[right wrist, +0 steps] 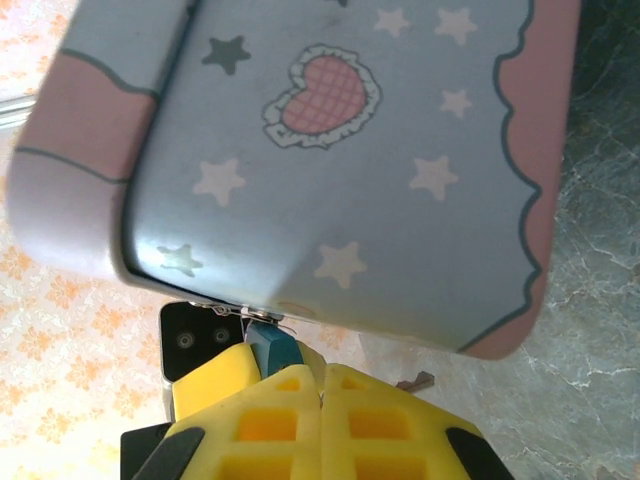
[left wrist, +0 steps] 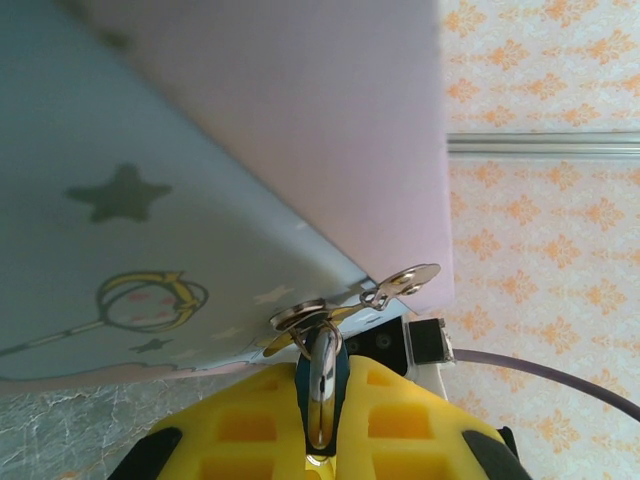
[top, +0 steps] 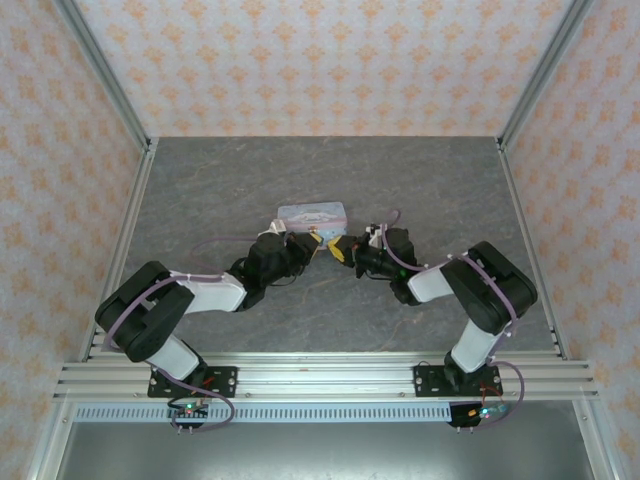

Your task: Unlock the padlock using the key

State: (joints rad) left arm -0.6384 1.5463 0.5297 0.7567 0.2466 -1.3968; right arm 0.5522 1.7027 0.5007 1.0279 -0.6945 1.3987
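Tin sits mid-tabletop, a little toward the far edge. Both arms meet at its near side.

Left tool: closed on the padlock. The teal body is pinched between the yellow fingers, and the chrome shackle runs up through the tin's hasp. The padlock's long axis lies along the fingers, shackle end toward the tin.

Right tool: fingers pressed together, tips just beside the padlock. Whether anything is pinched between them cannot be told.

Key, as best judged, is the dull brownish piece jutting out beside the right tool's fingers. The right arm is nearer to it.

Judgement: the keyhole end probably faces back into the left tool, so the key needs a clear line along that axis.
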